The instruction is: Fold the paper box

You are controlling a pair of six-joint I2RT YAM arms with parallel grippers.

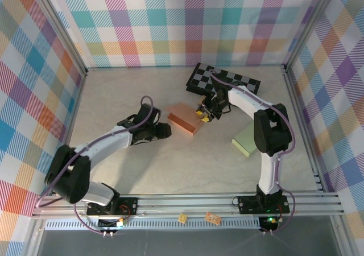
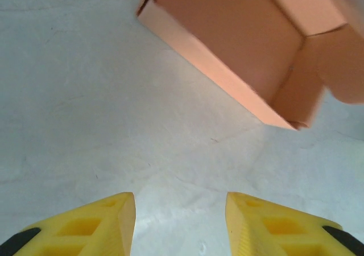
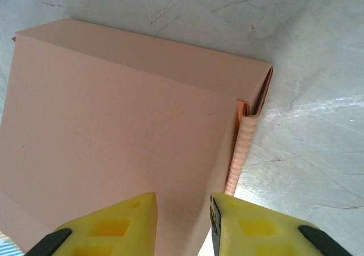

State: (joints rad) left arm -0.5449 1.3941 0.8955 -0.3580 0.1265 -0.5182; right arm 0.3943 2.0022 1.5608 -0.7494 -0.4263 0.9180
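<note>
Paper box (image 1: 185,118): salmon-orange cardboard, shallow and rectangular. It lies flat near the centre of the table (image 1: 170,168), long axis running 10 to 4 o'clock. Top panel tilted, raised open on the side facing the left gripper. Its 4 o'clock end flap is untucked, its rounded tab sticking out.

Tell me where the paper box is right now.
In the top view the paper box lies mid-table, between the left gripper and the right gripper, on the near side of the checkered board.
</note>
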